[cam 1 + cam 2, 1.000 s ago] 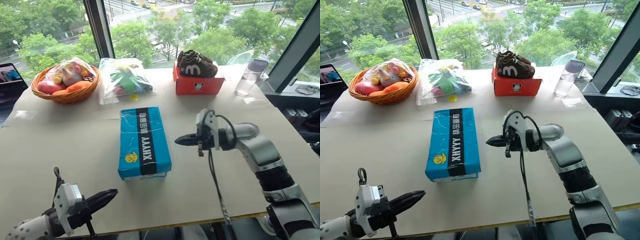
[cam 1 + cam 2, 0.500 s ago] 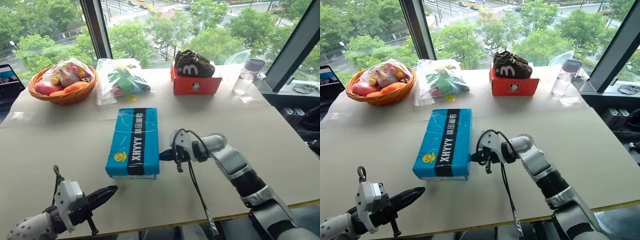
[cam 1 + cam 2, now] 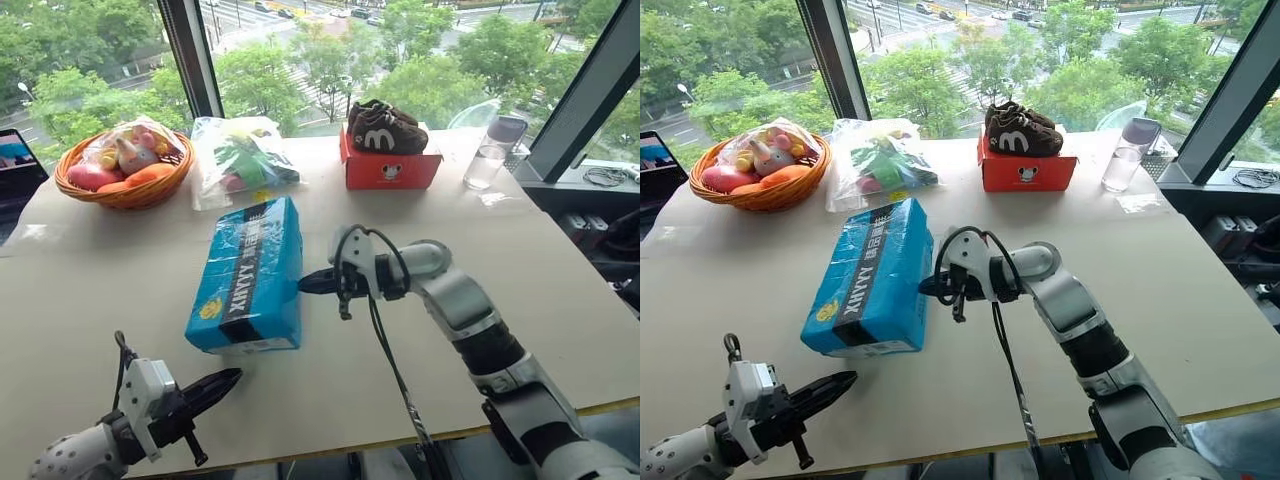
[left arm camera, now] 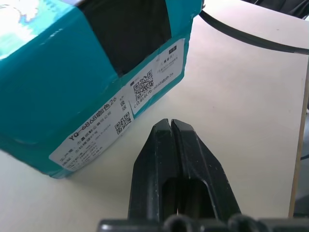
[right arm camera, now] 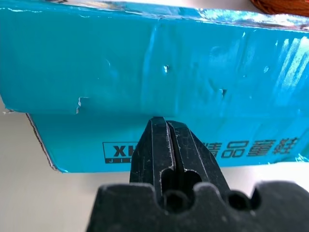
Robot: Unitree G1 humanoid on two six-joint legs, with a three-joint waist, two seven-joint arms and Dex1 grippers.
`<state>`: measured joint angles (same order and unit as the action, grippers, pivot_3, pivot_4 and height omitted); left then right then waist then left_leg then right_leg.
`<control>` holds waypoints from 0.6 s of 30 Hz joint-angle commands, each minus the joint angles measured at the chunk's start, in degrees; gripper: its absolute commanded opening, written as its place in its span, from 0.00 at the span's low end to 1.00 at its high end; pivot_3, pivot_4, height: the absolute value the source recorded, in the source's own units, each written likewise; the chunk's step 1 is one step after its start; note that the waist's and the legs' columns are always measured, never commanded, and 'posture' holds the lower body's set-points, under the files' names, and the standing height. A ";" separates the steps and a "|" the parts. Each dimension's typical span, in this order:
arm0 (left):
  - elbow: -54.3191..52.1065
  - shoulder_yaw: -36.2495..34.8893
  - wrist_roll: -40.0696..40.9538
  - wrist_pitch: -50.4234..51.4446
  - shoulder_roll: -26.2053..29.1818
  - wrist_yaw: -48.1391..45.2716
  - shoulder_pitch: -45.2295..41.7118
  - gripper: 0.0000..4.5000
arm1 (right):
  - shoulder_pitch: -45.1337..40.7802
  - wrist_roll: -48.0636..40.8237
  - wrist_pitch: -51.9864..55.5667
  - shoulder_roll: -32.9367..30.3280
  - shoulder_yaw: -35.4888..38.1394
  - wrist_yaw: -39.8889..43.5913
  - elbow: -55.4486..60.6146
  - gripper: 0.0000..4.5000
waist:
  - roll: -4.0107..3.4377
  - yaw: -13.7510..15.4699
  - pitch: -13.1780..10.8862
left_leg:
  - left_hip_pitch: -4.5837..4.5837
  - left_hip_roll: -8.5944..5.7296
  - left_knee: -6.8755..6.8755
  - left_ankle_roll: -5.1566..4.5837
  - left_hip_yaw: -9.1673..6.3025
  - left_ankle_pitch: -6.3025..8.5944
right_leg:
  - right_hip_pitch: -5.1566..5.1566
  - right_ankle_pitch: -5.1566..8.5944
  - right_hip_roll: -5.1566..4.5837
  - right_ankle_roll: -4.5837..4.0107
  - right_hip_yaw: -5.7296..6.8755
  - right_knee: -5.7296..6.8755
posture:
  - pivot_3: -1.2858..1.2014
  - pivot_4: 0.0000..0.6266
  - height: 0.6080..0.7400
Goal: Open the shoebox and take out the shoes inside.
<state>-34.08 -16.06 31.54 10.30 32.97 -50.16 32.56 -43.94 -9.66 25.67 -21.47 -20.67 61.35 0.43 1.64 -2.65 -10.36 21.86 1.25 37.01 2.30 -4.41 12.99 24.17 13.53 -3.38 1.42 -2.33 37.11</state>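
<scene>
1. The shoebox [image 3: 246, 275], bright blue with a black band along its lid, is shown lying closed near the middle of the table [image 3: 560, 300]; it is skewed, its near end swung toward 7 o'clock and its far end toward 1 o'clock.
2. The right gripper [image 3: 306, 284] is seen at the 3 o'clock side of the shoebox, its two black fingers pressed together with nothing between them; the tips are set against the box's long side wall, just under the lid edge.
3. The left gripper [image 3: 228, 379] is held low over the table's near edge, at 6 o'clock from the shoebox and apart from it; its fingers [image 4: 169, 159] are likewise closed on nothing and are aimed at the labelled end of the box.
4. At 12 to 1 o'clock, well apart from the shoebox, dark brown shoes [image 3: 383, 126] are shown resting on a red box [image 3: 390, 169].
5. At 11 o'clock, a wicker basket [image 3: 120, 189] and a clear plastic bag [image 3: 240, 158] are placed along the far edge.
6. A clear bottle [image 3: 493, 152] is stood at 2 o'clock.
</scene>
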 commanded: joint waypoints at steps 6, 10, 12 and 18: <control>0.66 0.74 -0.78 -0.56 0.16 0.36 -1.77 0.01 | -15.55 -2.01 1.86 13.45 0.83 -5.93 0.16 0.01 | -0.06 -1.18 -0.03 | -0.02 0.17 -0.02 0.00 0.00 0.00 | 0.09 -0.07 0.18 -0.13 0.00 0.04 | 0.52 0.24 1.00; 0.77 1.23 -1.18 -0.89 -0.23 0.60 -2.03 0.01 | -19.01 -1.51 1.47 16.93 1.29 -7.40 -3.45 0.01 | -0.05 -1.15 -0.03 | -0.01 0.36 -0.03 0.01 0.00 0.00 | 0.11 -0.12 0.32 -0.22 0.03 0.03 | 0.52 0.24 1.00; 0.63 1.14 -1.31 -1.06 -0.37 0.80 -1.92 0.01 | -17.82 -0.78 0.42 15.72 0.84 -6.55 -4.22 0.01 | 0.05 -0.29 0.03 | -0.01 0.36 -0.03 0.01 0.00 0.01 | 0.05 -0.12 0.29 -0.25 0.08 0.00 | 0.52 0.24 1.00; 0.61 1.22 -1.59 -1.25 -0.80 1.38 -1.59 0.01 | -18.09 0.84 -1.32 14.07 -0.32 -6.22 -7.27 0.01 | 0.16 0.06 0.10 | 0.01 0.34 0.00 0.02 0.04 0.00 | 0.09 -0.12 0.28 -0.24 0.05 -0.04 | 0.52 0.24 1.00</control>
<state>-32.81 -14.51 30.31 10.21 32.40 -48.98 30.92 -59.44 -9.19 26.40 -8.37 -21.63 55.54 -7.12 1.80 -2.59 -10.27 21.88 1.61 36.99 2.32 -4.36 12.98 24.28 13.40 -3.08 1.18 -2.29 37.09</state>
